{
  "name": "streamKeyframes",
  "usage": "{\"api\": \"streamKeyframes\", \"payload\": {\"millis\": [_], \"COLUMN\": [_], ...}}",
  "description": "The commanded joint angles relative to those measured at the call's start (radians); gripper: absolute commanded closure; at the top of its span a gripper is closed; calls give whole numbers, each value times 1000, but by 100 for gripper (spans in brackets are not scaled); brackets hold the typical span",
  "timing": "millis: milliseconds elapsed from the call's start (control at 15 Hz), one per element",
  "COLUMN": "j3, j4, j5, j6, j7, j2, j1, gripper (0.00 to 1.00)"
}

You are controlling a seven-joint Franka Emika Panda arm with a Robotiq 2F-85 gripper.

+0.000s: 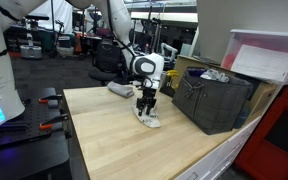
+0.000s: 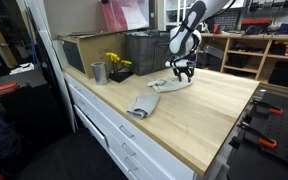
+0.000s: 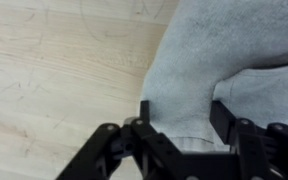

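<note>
The grey cloth (image 3: 204,70) lies crumpled on the wooden worktop (image 3: 54,80), near its far edge in an exterior view (image 2: 170,86). The end effector (image 3: 184,115) stands straight down over the cloth, jaws partly spread and straddling a raised fold, probably so that they can pinch it; nothing looks clamped yet. A second grey cloth (image 2: 141,104) lies apart, towards the metal cup (image 2: 98,72). A dark crate (image 1: 214,100) stands beside.

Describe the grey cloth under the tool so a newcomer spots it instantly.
On the light wooden worktop, look by the dark crate at the back. The grey cloth lies directly beneath the tool; the other grey cloth lies alone, nearer the drawer-side edge.
</note>
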State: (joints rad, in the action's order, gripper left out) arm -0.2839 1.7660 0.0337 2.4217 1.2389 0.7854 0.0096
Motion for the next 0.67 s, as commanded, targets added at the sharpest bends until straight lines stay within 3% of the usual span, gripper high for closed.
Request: {"api": "streamKeyframes", "payload": {"millis": [0,67,133,267,600], "j3": [-18,-15,-16,-16,-13], "j4": [64,70,81,86,109], "j5": [-25,-22,-23,-23,-30], "j6": [69,84,104,126,149], "j7": [21,18,17,13,4], "j2": [-41,-47,-59,-72,-116], "j1": [21,21,26,34,51], "gripper": [59,60,29,33,1]}}
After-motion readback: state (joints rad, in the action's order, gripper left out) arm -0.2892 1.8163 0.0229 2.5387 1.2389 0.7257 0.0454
